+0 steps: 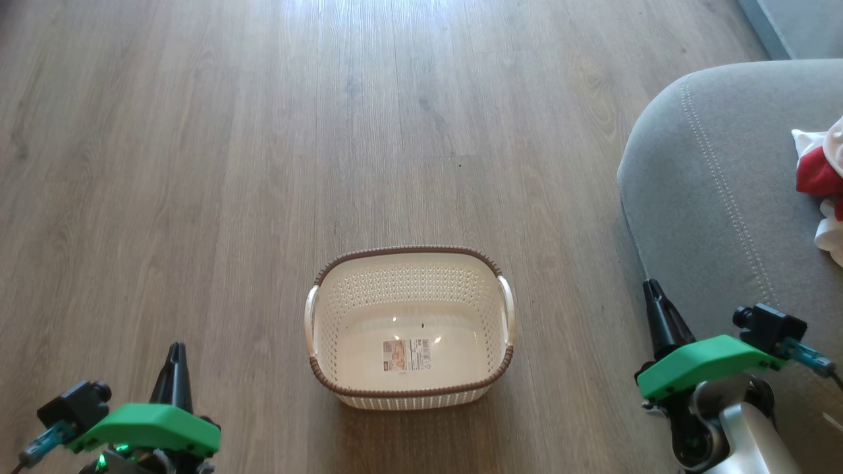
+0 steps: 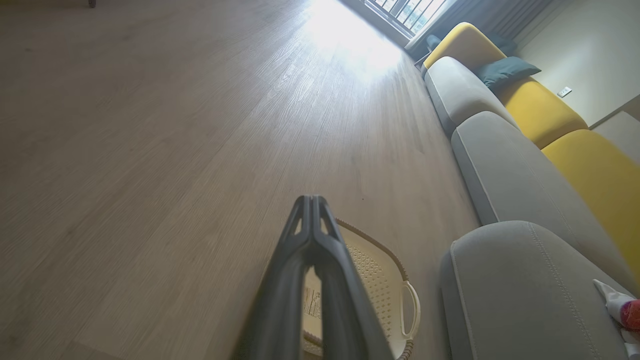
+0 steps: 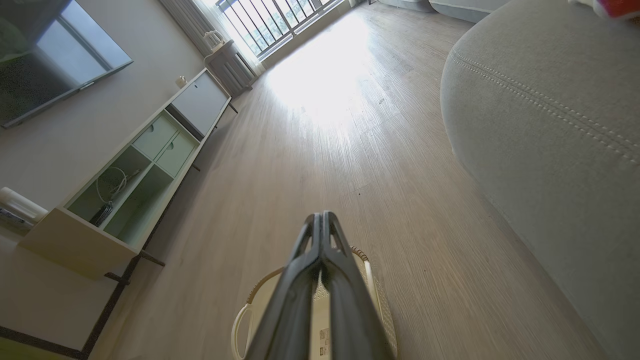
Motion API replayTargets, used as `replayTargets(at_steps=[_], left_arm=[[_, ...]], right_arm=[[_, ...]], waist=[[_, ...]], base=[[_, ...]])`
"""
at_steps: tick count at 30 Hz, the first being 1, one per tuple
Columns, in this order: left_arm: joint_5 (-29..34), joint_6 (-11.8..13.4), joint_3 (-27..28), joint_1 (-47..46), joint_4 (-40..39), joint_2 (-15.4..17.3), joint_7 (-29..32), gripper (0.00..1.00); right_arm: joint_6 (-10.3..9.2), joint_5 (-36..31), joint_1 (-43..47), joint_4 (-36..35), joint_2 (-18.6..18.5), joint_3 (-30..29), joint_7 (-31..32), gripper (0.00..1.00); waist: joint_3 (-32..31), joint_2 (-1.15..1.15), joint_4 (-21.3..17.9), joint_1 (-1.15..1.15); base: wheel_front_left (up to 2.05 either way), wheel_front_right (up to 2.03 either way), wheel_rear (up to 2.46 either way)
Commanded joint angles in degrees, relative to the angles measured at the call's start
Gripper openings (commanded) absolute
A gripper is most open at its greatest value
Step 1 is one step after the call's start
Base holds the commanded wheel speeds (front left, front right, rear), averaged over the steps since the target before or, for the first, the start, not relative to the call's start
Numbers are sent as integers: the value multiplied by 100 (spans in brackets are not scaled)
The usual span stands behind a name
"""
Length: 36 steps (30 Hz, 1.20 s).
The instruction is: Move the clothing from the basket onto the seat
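Clothing: red and white, bunched on the seat, well off to the right of the basket and partly cut off by the head view's edge. Basket on the wooden floor, holding nothing but the label on its bottom. Left tool: clenched on nothing, fingers pressed together, low and to the left of the basket, well apart from it. Right tool: likewise clenched and bare, to the right of the basket, just by the seat's rounded front edge, nearer to the basket than the clothing is. Judged from this: transfer step seemingly finished, no garment left to lift, task at or near its end. Next move, if any: no reach into the basket called for; at most a look along the seat to confirm both garments lie fully on the cushion, since cannot tell from here whether the heap is one piece or two. Otherwise, both tools best held clear of the basket's handles.
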Motion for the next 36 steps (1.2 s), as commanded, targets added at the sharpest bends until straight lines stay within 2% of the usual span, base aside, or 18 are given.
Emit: replayTargets(at_steps=[1,36], left_arm=[[-208,-36,58,-277,-237,57,39,0],[-2605,-109,-20,-348,-488,66,630,0]], right_arm=[[-1,202,-109,-246,21,-28,45,0],[-1,2515,43,-655,54,-369,630,0]], waist=[[-1,0,4,0],[-18,0,73,0]], base=[[0,0,0],[0,0,0]])
